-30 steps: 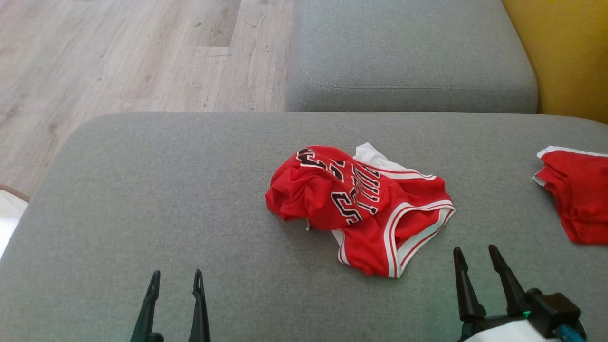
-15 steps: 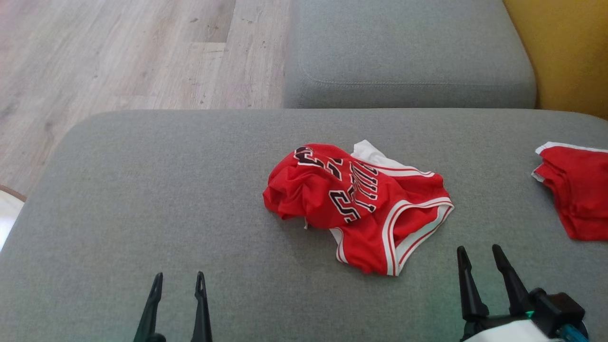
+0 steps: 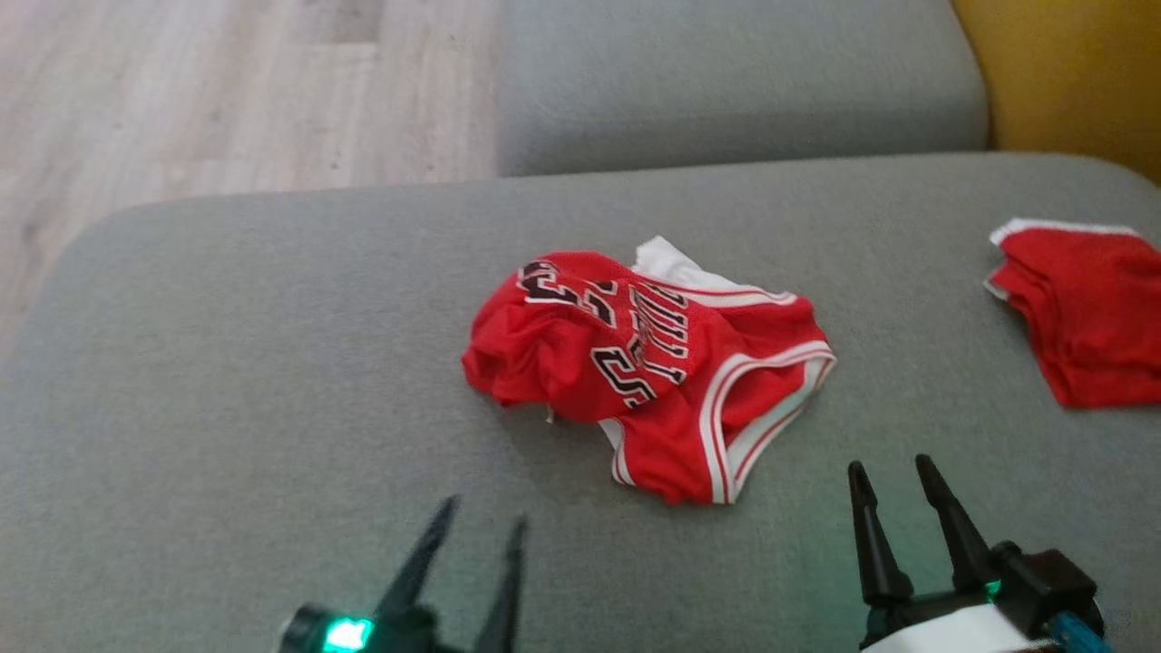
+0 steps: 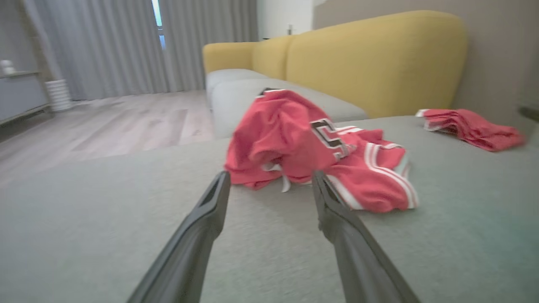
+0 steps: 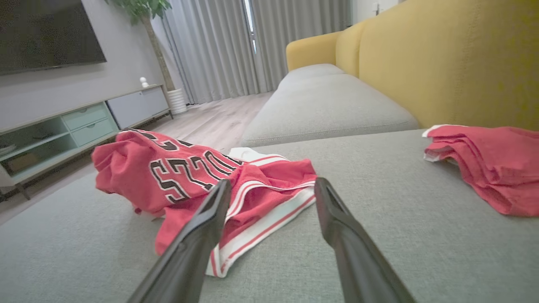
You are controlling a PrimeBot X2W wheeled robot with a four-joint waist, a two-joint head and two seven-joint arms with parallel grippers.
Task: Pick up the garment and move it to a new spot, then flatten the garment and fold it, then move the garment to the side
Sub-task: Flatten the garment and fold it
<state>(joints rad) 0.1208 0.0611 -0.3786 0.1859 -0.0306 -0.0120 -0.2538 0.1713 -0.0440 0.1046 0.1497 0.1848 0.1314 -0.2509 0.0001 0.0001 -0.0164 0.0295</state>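
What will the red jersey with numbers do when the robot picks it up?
Probably floppy: the red jersey lies in soft rumpled folds, so it should sag and unfold when lifted. It looks thin, so likely light. Pushed, it may bunch up rather than slide on the woven gray cushion.

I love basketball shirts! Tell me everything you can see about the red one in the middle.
The red jersey is a crumpled sleeveless top of thin, smooth-looking cloth, with white-striped trim round an armhole, black white-edged lettering, and a white bit poking out behind. It lies bunched up, unfolded, on the grey cushion. Nothing else touches it: the left gripper and right gripper, both open, are short of it.
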